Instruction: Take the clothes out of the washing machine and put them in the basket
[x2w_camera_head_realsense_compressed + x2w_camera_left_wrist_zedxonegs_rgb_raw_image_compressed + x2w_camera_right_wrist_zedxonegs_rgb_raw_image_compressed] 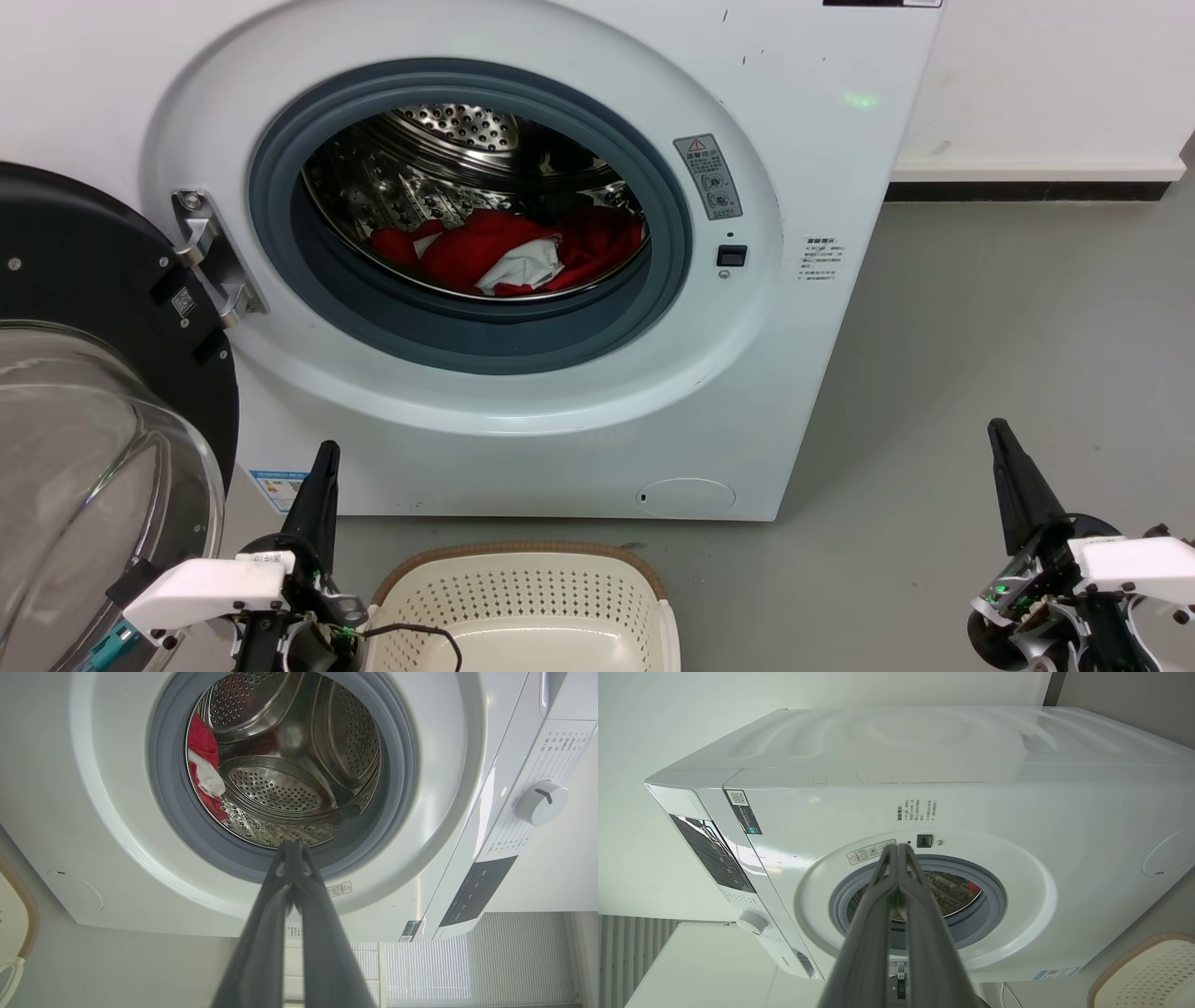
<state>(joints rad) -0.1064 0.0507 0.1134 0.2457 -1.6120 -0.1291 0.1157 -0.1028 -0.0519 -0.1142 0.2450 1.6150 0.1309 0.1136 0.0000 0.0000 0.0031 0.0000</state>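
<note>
The white washing machine point(794, 112) stands with its door swung open to the left. Red clothes point(509, 247) with a white panel lie at the bottom of its steel drum; in the left wrist view the clothes point(203, 772) show at the drum's left side. The cream basket point(523, 597) with a brown rim sits on the floor in front of the machine, and its corner point(1148, 975) shows in the right wrist view. My left gripper point(327, 453) is shut and empty, low beside the basket's left. My right gripper point(997, 431) is shut and empty, far right over the floor.
The open black-framed glass door point(84, 411) bulges out at the left, close to my left arm. Grey floor point(980, 327) stretches to the right of the machine up to a white wall with a dark skirting point(1027, 190).
</note>
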